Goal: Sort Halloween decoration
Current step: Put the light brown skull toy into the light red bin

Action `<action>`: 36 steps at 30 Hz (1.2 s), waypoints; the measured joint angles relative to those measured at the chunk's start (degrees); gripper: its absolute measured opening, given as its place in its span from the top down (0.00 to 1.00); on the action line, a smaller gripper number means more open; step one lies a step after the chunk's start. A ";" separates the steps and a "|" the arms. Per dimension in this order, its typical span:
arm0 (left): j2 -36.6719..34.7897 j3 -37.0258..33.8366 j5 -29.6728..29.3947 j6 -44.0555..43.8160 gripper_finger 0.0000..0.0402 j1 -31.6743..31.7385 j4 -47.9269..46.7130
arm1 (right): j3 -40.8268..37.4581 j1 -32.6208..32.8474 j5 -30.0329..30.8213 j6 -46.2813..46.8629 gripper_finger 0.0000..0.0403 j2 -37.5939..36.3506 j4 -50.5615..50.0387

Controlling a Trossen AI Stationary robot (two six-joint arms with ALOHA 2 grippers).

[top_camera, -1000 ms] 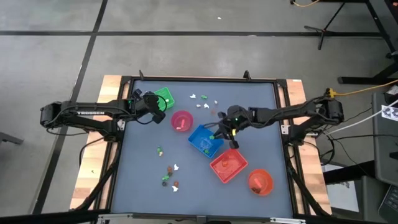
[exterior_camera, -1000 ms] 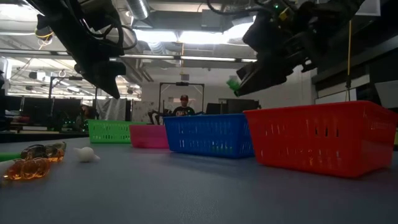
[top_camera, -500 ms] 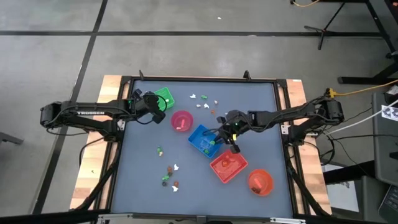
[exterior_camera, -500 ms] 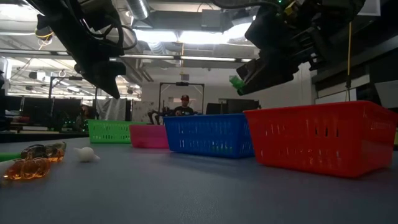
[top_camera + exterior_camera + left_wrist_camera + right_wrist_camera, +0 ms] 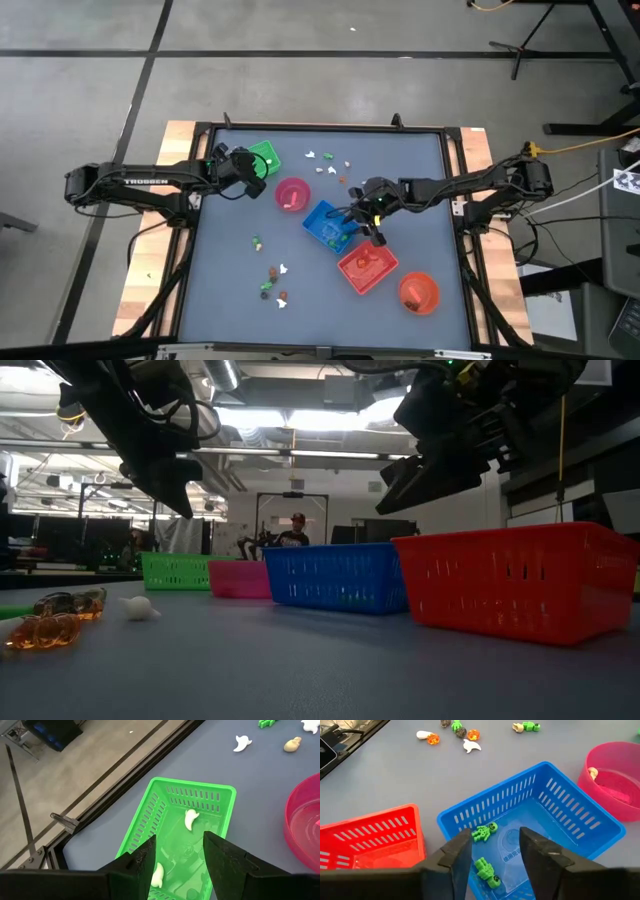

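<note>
The green trinket seen at the right gripper (image 5: 400, 485) fingertips half a second ago in the low view is gone from there; its fingers now stand apart and hold nothing, above the blue basket (image 5: 560, 802). The left gripper (image 5: 180, 852) is unchanged, fingers apart and empty over the green basket (image 5: 165, 807).

Around: in the high view, at upper centre, loose white and green trinkets (image 5: 328, 159) lie on the table (image 5: 420, 170); at lower left another scatter of dark, orange and white pieces (image 5: 272, 278). Nothing stands between either gripper and its basket.

Containers: the blue basket holds two green skeleton figures (image 5: 485, 832), one beside the other. The green basket holds white ghost pieces (image 5: 190, 819). The pink bowl (image 5: 615, 775) holds a pale piece at its rim side. The red basket (image 5: 367, 267) sits just below right of the blue one, contents unclear; the orange bowl (image 5: 419, 292) is at lower right.

The low view shows orange translucent trinkets (image 5: 55, 618) and a small white one (image 5: 138, 608) at left foreground, plus a person (image 5: 294, 532) far behind the table. The wrist views show the basket contents.
</note>
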 joint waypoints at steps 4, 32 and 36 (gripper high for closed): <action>0.00 -0.01 -0.01 0.02 0.63 0.01 0.00 | 0.02 0.00 0.00 0.00 0.57 0.01 0.00; -0.02 -0.06 25.94 6.40 0.63 -13.23 26.17 | 0.02 -0.02 0.02 -0.02 0.56 0.01 0.00; -0.02 -0.04 25.96 4.07 0.63 -18.35 23.51 | 0.02 -0.02 0.02 -0.03 0.56 0.01 0.00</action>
